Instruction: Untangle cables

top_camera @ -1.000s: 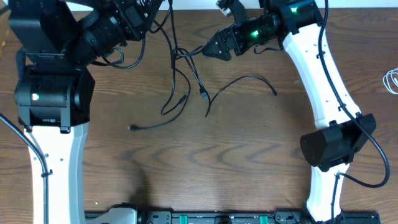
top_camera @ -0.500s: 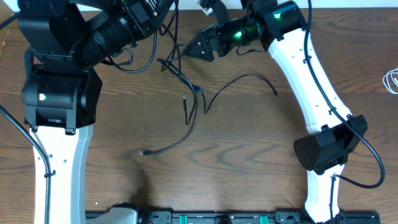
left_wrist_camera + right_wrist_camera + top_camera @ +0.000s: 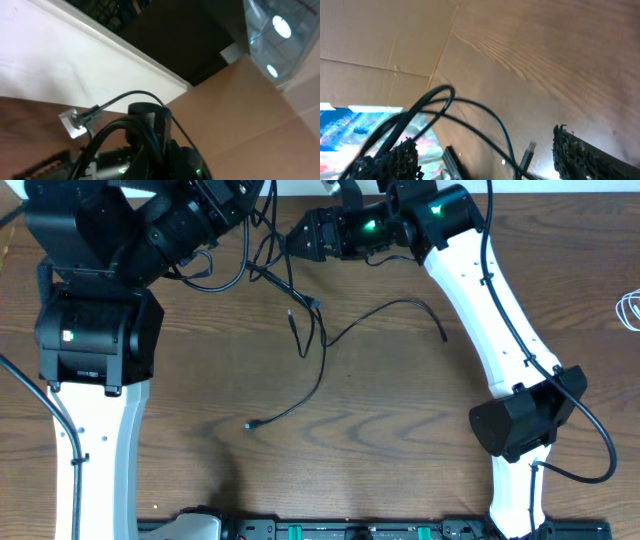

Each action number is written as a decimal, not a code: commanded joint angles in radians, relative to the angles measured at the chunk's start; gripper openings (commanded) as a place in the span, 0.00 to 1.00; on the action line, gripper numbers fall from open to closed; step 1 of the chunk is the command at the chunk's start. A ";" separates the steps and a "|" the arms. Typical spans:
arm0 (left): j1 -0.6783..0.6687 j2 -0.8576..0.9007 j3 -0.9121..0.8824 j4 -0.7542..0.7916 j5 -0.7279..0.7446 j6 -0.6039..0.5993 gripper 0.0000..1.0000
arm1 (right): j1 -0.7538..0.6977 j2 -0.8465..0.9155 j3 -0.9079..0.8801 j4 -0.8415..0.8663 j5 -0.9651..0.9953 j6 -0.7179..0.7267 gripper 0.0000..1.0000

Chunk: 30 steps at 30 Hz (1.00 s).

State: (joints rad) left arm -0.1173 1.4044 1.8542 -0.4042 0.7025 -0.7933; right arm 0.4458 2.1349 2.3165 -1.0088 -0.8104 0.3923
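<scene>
My left gripper [image 3: 243,197] is pressed together, pinching the black cables [image 3: 322,345] at the far edge of the table [image 3: 400,440]. From there they hang in loose loops, and one end trails toward the middle of the wood. A silvery plug [image 3: 80,120] shows in my left wrist view, its marking too blurred to read. My right gripper [image 3: 485,160] stands spread just beside the left one, with strands passing between its fingers [image 3: 580,155]. A white cable [image 3: 630,310] lies well apart at the right edge.
</scene>
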 commanded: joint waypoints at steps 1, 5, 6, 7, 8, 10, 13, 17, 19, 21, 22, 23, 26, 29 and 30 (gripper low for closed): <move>-0.002 -0.005 0.017 -0.040 -0.016 0.243 0.08 | -0.043 -0.022 0.019 -0.056 0.027 0.012 0.84; -0.002 0.011 0.015 -0.157 -0.015 0.474 0.08 | -0.098 -0.022 0.019 -0.112 0.026 -0.013 0.85; -0.002 0.019 0.015 -0.182 -0.014 0.510 0.07 | -0.107 -0.022 0.019 -0.119 0.021 -0.017 0.85; -0.002 0.027 0.015 -0.205 -0.014 0.533 0.08 | -0.114 -0.022 0.019 -0.121 0.014 -0.024 0.85; -0.002 0.038 0.015 -0.229 -0.013 0.547 0.08 | -0.116 -0.022 0.019 -0.121 0.006 -0.033 0.85; -0.002 0.060 0.015 -0.254 0.027 0.554 0.08 | -0.113 -0.022 0.019 -0.118 0.006 -0.057 0.85; -0.002 0.090 0.015 -0.248 0.146 0.557 0.08 | -0.093 -0.022 0.019 -0.117 0.008 -0.099 0.85; -0.002 0.105 0.015 -0.246 0.187 0.553 0.08 | -0.052 -0.022 0.019 -0.119 0.048 -0.121 0.85; -0.002 0.105 0.015 -0.240 0.210 0.553 0.08 | -0.032 -0.021 0.018 -0.124 0.090 -0.119 0.86; -0.002 0.105 0.016 -0.218 0.263 0.552 0.08 | -0.013 -0.021 0.008 -0.125 0.131 -0.097 0.86; -0.002 0.105 0.015 -0.207 0.285 0.553 0.08 | -0.005 -0.021 0.002 -0.125 0.148 -0.080 0.85; -0.002 0.105 0.015 -0.199 0.296 0.552 0.08 | 0.000 -0.021 -0.004 -0.125 0.164 -0.063 0.84; -0.002 0.105 0.016 -0.185 0.304 0.552 0.08 | 0.013 -0.019 -0.025 -0.130 0.220 -0.010 0.83; -0.002 0.105 0.016 -0.178 0.303 0.553 0.08 | 0.018 -0.010 -0.045 -0.147 0.236 0.004 0.80; -0.002 0.105 0.016 -0.176 0.303 0.553 0.08 | 0.018 -0.008 -0.053 -0.152 0.236 0.004 0.80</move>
State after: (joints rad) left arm -0.1188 1.5257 1.8542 -0.5934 0.9661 -0.2573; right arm 0.4580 2.1349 2.2894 -1.1496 -0.6193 0.3630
